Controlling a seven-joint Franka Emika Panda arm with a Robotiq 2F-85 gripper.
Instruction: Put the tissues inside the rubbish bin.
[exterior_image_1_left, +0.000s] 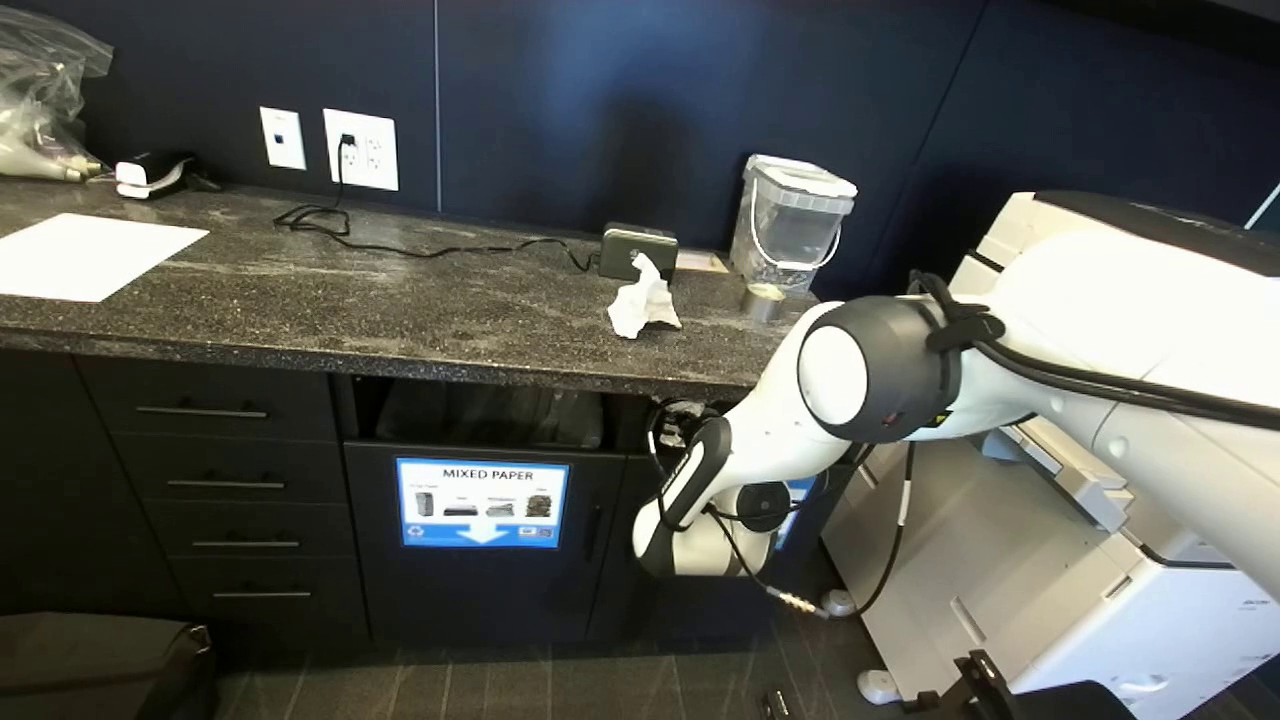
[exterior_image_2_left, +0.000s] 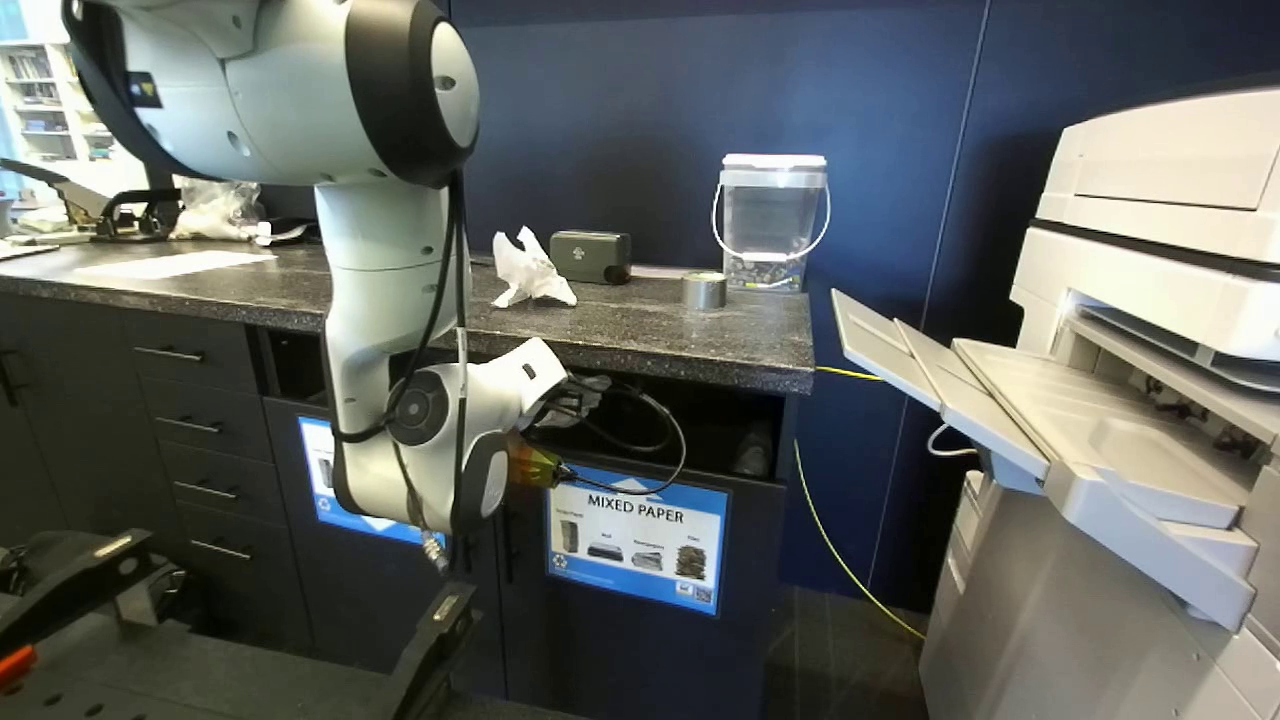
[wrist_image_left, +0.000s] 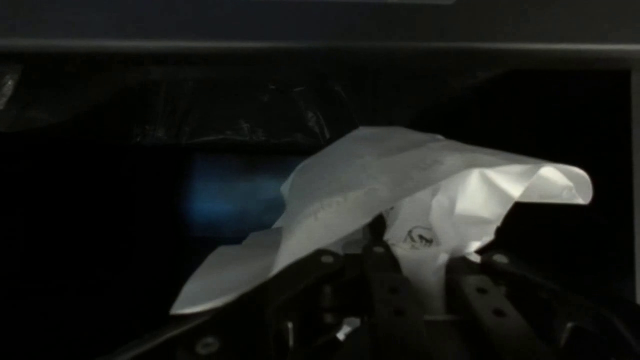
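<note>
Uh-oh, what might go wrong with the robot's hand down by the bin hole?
The crumpled tissue in the gripper might drop outside the bin opening. The gripper is close below the countertop's edge, so lifting might bump it. And that looped cable beside the gripper might snag.

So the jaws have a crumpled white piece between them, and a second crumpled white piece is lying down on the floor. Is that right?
One thing is off: the second crumpled white piece lies on the counter, as both exterior views show. The rest holds: the wrist view shows a crumpled white piece between the jaws.
</note>
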